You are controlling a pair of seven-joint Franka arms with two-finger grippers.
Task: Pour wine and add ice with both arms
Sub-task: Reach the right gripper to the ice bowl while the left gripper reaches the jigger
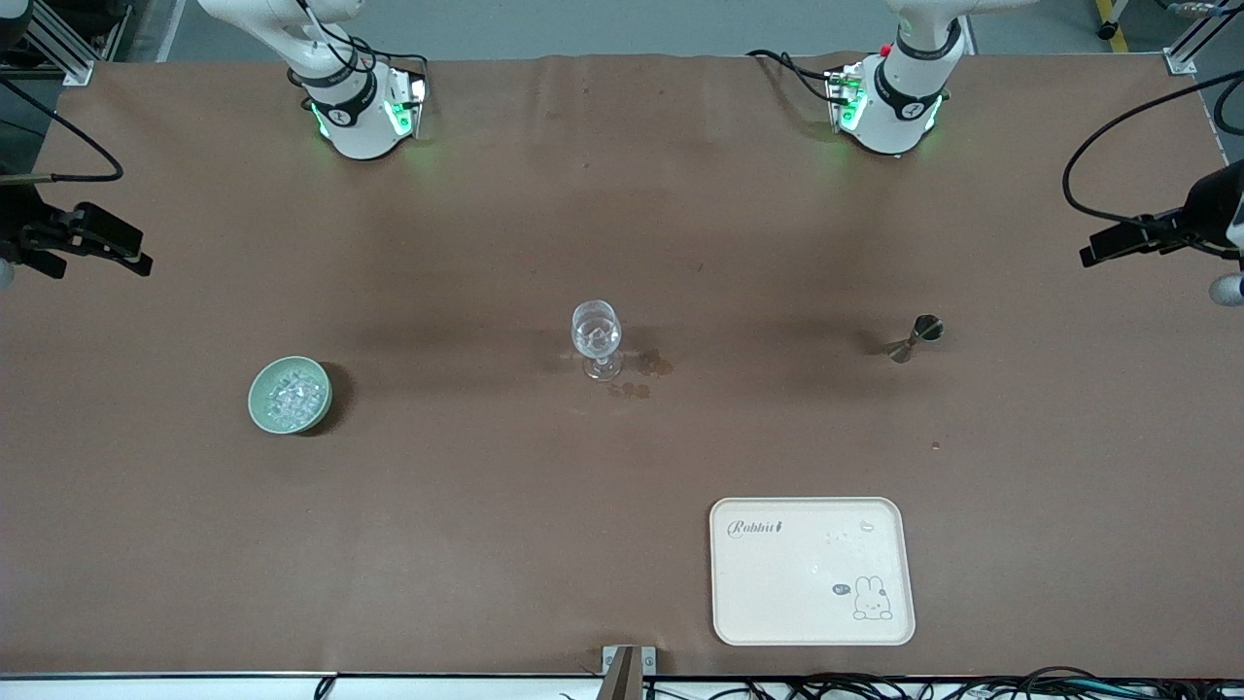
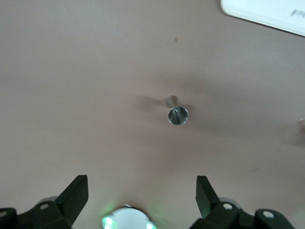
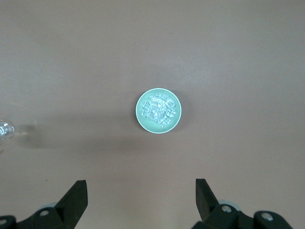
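The shiny metal jigger [image 1: 916,337] stands on the brown table toward the left arm's end; the wine in it is not discernible. It also shows in the left wrist view [image 2: 177,115]. The pale green bowl [image 1: 260,403] holds clear ice chunks [image 1: 292,394] toward the right arm's end, and both show in the right wrist view, the bowl [image 3: 140,117] and the ice [image 3: 159,110]. The clear stemmed glass [image 1: 596,335] stands mid-table between them. My left gripper [image 2: 141,181] is open, high over the table near its own base. My right gripper [image 3: 140,183] is open, high above the bowl's area. Both grippers show in the front view.
A cream rabbit tray [image 1: 739,583] lies near the front edge, with a few small clear bits on it; its corner shows in the left wrist view [image 2: 267,12]. Dark wet spots [image 1: 651,365] mark the table beside the glass.
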